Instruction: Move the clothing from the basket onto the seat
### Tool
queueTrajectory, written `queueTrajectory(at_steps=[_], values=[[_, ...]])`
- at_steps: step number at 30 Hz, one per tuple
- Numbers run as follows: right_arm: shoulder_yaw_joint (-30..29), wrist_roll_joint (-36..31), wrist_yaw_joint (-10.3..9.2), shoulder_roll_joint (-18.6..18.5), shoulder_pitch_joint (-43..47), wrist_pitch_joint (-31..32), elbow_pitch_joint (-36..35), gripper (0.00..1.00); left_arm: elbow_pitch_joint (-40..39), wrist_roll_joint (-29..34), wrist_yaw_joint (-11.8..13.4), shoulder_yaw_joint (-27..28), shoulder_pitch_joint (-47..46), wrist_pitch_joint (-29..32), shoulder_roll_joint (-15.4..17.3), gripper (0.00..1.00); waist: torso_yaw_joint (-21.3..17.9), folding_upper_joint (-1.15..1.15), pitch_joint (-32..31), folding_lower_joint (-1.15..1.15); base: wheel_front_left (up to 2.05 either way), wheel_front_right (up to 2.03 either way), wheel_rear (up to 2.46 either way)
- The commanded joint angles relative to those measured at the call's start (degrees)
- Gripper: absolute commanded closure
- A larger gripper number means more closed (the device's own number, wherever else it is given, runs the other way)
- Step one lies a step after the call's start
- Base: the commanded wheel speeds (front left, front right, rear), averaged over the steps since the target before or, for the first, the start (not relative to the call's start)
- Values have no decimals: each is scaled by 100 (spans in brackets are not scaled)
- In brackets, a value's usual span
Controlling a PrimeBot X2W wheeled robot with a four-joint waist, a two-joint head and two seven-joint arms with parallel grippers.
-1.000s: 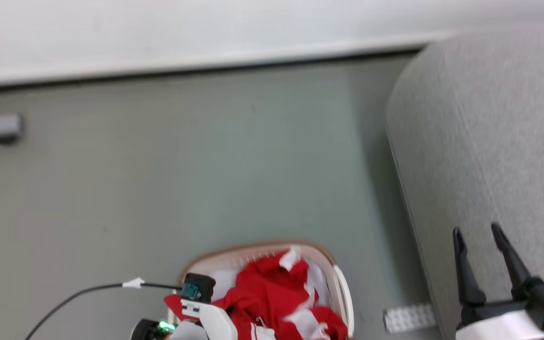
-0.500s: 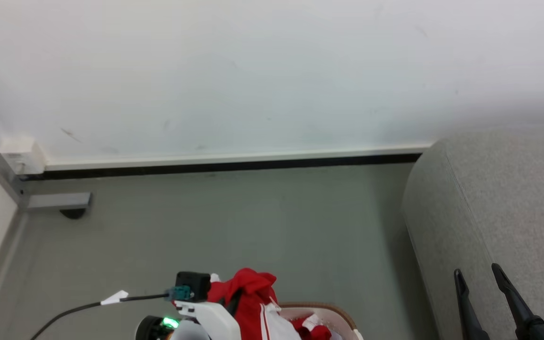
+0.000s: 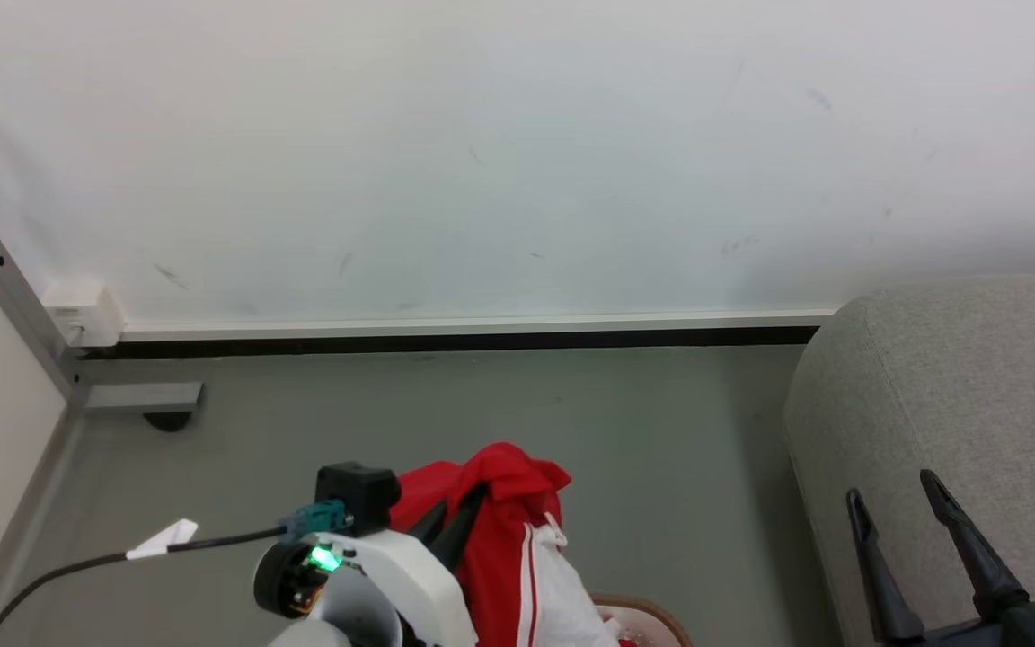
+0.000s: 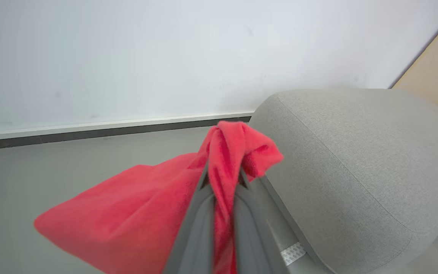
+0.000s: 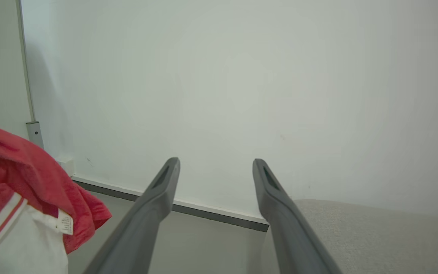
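Note:
The red clothing (image 3: 504, 503) with white stripes and a white panel hangs from my left gripper (image 3: 459, 503), which is shut on a bunched fold of it. In the left wrist view the red clothing (image 4: 146, 213) is pinched between the left gripper's (image 4: 223, 173) fingers and droops to the left. Only a bit of the basket's brown rim (image 3: 657, 615) shows at the bottom edge, below the garment. The grey seat (image 3: 931, 386) rises at the right. My right gripper (image 3: 890, 490) stands open and empty in front of the seat (image 5: 356, 228). In the right wrist view the right gripper (image 5: 216, 163) is open, with the clothing (image 5: 25, 163) at its left.
A white wall with a dark baseboard (image 3: 446, 341) runs across the back. A grey metal post and foot bracket (image 3: 136, 395) stand at the left corner. A black cable with a white tag (image 3: 163, 537) trails from my left wrist. Grey floor (image 3: 571, 422) lies between basket and wall.
The head camera has tilted up toward the wall. My left gripper has risen with the red clothing, lifting it up out of the basket. The right gripper stays open.

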Motion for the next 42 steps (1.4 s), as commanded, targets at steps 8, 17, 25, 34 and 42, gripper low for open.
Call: queueTrajectory(at_steps=[8,17,25,34,42], values=[[1255,291,-12,-699,-562,4,-180,0,-1120,21,91,-181,21,437,182,100,51,0,14,1,0,0,0],[2790,726,-12,-1279,-1331,5,287,0,-1394,14,61,-346,-96,611,69,100,59,0,55,1,0,0,0],[3846,946,-12,-1232,-2175,5,1002,0,-1446,35,-52,-553,-202,717,-37,100,20,0,131,1,0,0,0],[4531,1271,-12,-1014,-2744,5,1746,0,-1380,-31,-193,-774,-279,809,-157,100,57,0,141,1,0,0,0],[4489,1884,-12,-804,-2850,5,2136,100,-1252,17,-210,-825,-268,694,-200,94,74,0,139,1,0,0,0]])
